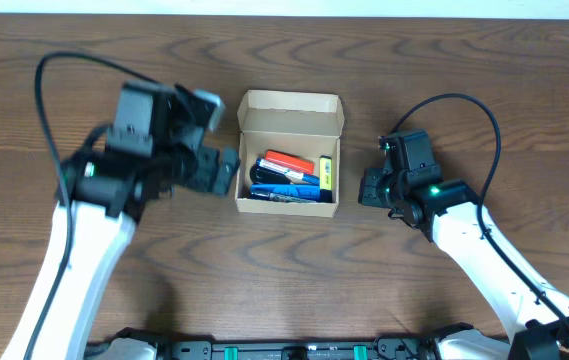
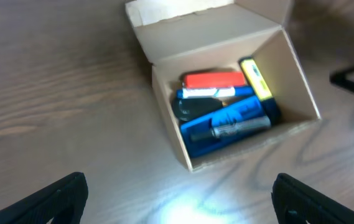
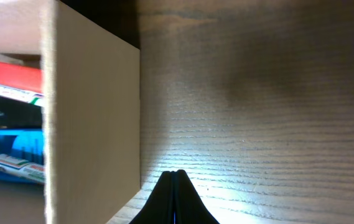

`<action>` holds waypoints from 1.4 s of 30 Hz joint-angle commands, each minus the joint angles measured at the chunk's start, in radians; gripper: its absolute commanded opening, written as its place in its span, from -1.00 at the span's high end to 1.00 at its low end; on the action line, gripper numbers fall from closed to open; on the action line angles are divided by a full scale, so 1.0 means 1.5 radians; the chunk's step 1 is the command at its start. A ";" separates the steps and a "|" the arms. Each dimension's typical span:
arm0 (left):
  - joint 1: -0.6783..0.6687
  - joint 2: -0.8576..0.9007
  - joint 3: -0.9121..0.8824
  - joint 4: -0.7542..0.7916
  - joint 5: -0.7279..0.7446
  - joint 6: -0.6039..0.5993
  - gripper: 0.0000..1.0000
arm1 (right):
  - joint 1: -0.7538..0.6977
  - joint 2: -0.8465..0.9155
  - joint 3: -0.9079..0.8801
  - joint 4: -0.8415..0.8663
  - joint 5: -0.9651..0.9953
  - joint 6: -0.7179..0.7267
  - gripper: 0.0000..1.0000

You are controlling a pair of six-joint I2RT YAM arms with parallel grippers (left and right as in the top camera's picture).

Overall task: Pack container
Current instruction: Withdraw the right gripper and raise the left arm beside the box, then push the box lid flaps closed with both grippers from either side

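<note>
Plainly tan cardboard container (image 1: pixel 286 208), hinged flap lid (image 1: pixel 291 112) open, pens (image 1: pixel 289 170) packed inside

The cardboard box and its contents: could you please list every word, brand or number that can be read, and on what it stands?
None can be read.
Cardboard box: plain, no print showing.
Grey marker: label print too blurred.
Blue-and-white marker: marks too small.
Yellow highlighter: dark marking, illegible.
</note>
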State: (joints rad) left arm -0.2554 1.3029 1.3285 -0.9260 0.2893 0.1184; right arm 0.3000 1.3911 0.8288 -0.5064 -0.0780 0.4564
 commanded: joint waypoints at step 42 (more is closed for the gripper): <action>0.157 0.535 0.040 0.393 0.424 -0.261 0.88 | -0.069 0.328 -0.002 0.561 -0.185 0.275 0.98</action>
State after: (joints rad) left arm 0.0025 2.0827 1.3277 -0.3382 0.8875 -0.2501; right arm 0.2115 1.8648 0.8234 0.3115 -0.3416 0.8108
